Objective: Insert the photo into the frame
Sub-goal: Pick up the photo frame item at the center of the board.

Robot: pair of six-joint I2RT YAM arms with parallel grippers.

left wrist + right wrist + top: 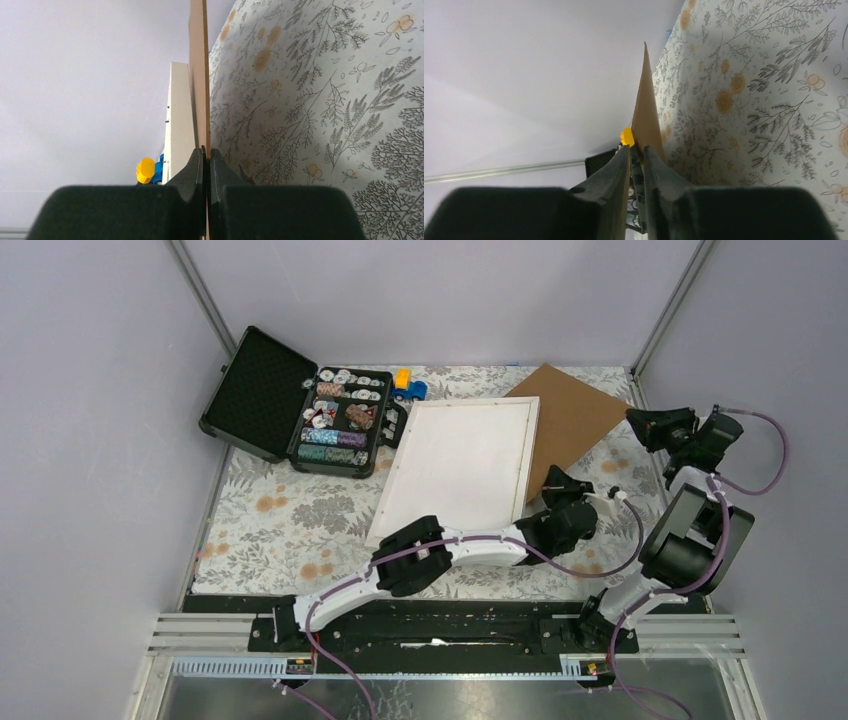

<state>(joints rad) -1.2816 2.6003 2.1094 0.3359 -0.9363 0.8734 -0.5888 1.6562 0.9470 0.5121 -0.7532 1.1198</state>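
Note:
The white frame (465, 465) sits mid-table with its right side raised, its inside a plain white panel; no sunset print shows anywhere. A plain brown backing board (575, 415) is held up off the table right of it, partly under its right edge. My left gripper (553, 483) is at the frame's near right corner. In the left wrist view it (206, 150) is shut on the brown board's thin edge (199, 75), with the frame's white side (180, 115) just left. My right gripper (640, 423) is at the board's right corner. In the right wrist view it (637, 148) has a narrow empty gap, the board (646, 115) just beyond.
An open black case (300, 410) with poker chips stands at the back left. A small blue and yellow toy (407, 387) sits behind the frame. Grey walls close the table at the back and sides. A floral cloth (290, 520) covers the table.

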